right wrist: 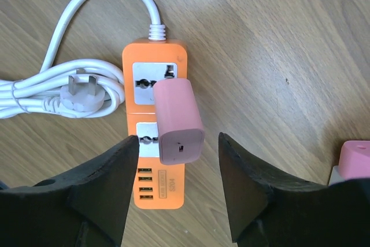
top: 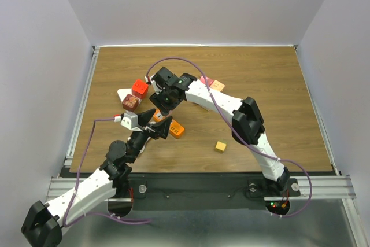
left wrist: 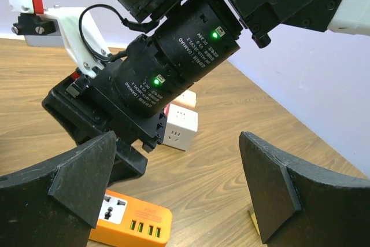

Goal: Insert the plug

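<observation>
Nearest my right wrist camera, the right gripper [right wrist: 176, 143] stands spread. There is a gap between each finger and the pink plug [right wrist: 178, 121], so it pinches nothing. Just beyond the fingertips, the plug rises out of the orange power strip [right wrist: 153, 50], over the seam between its two sockets and leaning slightly. I can't tell whether its pins are fully home.

The strip lies flat on the table [right wrist: 277, 39]. Its white cord [right wrist: 87, 4] loops away at the far end, and the cord's own plug [right wrist: 81, 96] lies just beside the strip.

The left gripper [left wrist: 178, 160] is wide apart and empty, hovering near the strip's USB end.

As I read it, this is the seating check. I'd lift the right wrist straight up so neither pad brushes the plug. If the lean means it is only half in, I'd close on its flat sides, square it up and press straight down. The left arm could pin the strip so it can't skate.
</observation>
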`<move>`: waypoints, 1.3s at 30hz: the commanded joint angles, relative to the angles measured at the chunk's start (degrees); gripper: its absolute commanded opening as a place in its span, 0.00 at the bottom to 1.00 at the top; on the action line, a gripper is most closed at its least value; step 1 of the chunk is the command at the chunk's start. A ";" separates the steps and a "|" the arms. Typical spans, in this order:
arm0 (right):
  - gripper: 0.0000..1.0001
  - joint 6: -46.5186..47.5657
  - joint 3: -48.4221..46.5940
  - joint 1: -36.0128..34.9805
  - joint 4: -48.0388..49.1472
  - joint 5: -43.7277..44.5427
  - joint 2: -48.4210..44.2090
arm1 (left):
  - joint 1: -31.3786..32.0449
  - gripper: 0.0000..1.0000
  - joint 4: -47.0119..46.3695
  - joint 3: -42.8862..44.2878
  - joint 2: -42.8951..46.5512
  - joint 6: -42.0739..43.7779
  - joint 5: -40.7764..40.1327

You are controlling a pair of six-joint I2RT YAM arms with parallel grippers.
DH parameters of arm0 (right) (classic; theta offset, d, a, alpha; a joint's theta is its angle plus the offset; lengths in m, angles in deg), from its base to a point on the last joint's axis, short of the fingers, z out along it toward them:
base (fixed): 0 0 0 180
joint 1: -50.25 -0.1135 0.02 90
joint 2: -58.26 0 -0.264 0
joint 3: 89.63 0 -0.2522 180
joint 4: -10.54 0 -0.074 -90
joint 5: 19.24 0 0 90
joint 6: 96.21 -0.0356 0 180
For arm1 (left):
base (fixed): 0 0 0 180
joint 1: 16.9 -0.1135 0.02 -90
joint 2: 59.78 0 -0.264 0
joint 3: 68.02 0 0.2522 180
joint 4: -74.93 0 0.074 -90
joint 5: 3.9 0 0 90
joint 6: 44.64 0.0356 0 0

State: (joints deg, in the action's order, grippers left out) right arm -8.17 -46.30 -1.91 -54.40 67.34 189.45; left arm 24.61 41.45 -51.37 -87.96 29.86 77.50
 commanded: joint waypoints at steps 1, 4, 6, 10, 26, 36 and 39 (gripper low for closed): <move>0.62 0.02 0.13 -0.13 2.57 -0.54 -2.96 | -0.21 0.99 -2.68 -1.58 -0.20 0.48 0.08; 0.62 -0.06 -0.04 -0.05 2.57 -0.45 -2.44 | -0.21 0.99 -2.68 -1.66 -0.12 0.48 0.16; 0.61 0.02 -0.05 0.13 2.66 -0.80 -2.26 | -0.21 0.99 -2.77 -1.67 0.23 0.48 0.08; 0.60 0.28 0.48 0.31 2.66 -1.32 -2.17 | -0.21 0.99 -2.59 -1.84 0.94 0.39 0.07; 0.30 1.43 -1.63 0.83 2.57 -4.14 0.29 | -0.21 0.99 0.66 -4.30 9.90 -0.22 -2.91; 0.29 3.89 -6.10 0.83 1.87 -4.93 3.36 | -0.21 0.99 -0.04 -3.86 7.80 -0.22 -2.21; 0.29 4.33 -7.60 0.83 0.73 -4.93 4.85 | -0.21 0.99 -0.31 -3.86 7.71 -0.23 -2.03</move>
State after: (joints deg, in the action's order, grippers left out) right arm -5.52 -50.37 -1.11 -54.20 63.47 192.05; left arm 24.61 43.40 -51.37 -80.05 29.64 75.36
